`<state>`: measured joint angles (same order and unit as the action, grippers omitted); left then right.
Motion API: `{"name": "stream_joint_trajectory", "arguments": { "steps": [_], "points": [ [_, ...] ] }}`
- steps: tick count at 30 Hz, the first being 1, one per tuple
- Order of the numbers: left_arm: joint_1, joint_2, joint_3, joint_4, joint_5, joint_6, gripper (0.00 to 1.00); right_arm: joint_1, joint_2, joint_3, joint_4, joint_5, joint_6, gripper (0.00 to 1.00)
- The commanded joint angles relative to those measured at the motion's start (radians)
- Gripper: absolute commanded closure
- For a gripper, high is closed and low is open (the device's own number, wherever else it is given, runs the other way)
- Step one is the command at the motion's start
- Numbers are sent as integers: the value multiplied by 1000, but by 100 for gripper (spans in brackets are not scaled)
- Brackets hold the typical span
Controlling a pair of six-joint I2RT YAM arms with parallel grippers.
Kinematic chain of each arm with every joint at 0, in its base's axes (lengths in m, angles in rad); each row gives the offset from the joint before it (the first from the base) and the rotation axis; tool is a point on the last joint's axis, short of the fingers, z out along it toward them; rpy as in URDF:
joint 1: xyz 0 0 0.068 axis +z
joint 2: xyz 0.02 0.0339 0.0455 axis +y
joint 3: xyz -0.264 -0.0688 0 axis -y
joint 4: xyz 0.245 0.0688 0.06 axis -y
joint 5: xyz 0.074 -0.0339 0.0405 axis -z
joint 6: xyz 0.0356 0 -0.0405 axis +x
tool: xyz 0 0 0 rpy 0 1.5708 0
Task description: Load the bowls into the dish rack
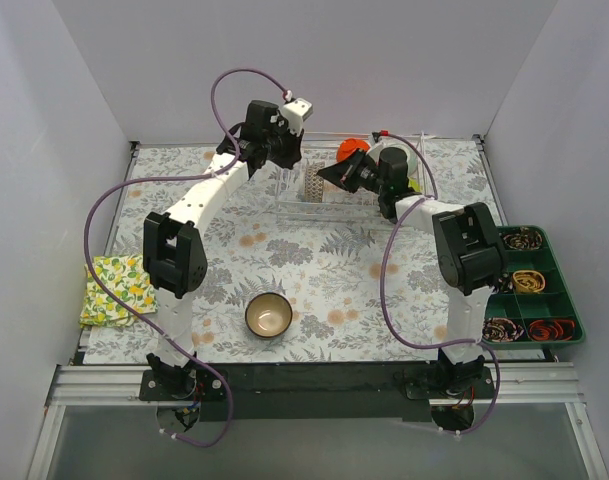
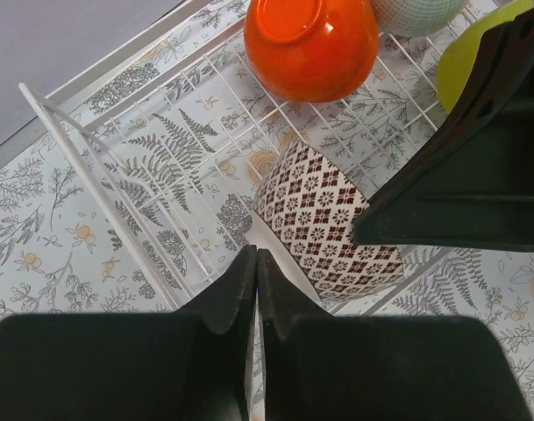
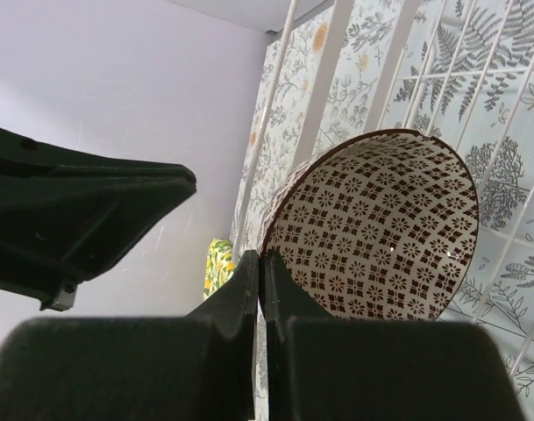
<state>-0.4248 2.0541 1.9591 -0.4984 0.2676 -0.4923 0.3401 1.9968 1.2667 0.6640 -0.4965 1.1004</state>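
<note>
The wire dish rack (image 1: pixel 294 205) stands at the back middle of the table. My right gripper (image 3: pixel 261 259) is shut on the rim of a dark red-and-white patterned bowl (image 3: pixel 380 228), which lies on its side in the rack (image 3: pixel 315 88). My left gripper (image 2: pixel 256 254) is shut and empty just above the rack's wires (image 2: pixel 100 187), close to that bowl (image 2: pixel 328 219). An orange-red bowl (image 2: pixel 310 44), a pale blue-green bowl (image 2: pixel 416 10) and a lime-green bowl (image 2: pixel 473 53) sit further along the rack. A brown-rimmed bowl (image 1: pixel 268 316) stands upright at the table's front middle.
A dark green compartmented tray (image 1: pixel 554 262) with small items sits at the right edge. A yellow patterned cloth (image 1: pixel 114 290) lies at the left edge. White walls enclose the back and both sides. The two grippers (image 1: pixel 287 158) (image 1: pixel 326 176) are close together over the rack.
</note>
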Motion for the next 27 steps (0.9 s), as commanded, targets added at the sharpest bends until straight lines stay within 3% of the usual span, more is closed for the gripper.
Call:
{"name": "stream_joint_trajectory", "arguments": {
  "steps": [1,12,19,23,27],
  "points": [
    [-2,-12,17,32,-16,-15,100,7,13,10,132,13,33,99],
    [-25,-3,-2,47,-21,-17,100,0,39,-6,95,18,-13,99],
    [-32,1,-14,72,-19,-28,100,-35,-52,-116,-73,78,-92,99],
    [-32,6,-22,83,-8,-32,100,-55,-95,-145,-112,113,-120,92],
    [-32,1,-35,95,8,-37,100,-73,-127,-147,-171,128,-169,72]
  ]
}}
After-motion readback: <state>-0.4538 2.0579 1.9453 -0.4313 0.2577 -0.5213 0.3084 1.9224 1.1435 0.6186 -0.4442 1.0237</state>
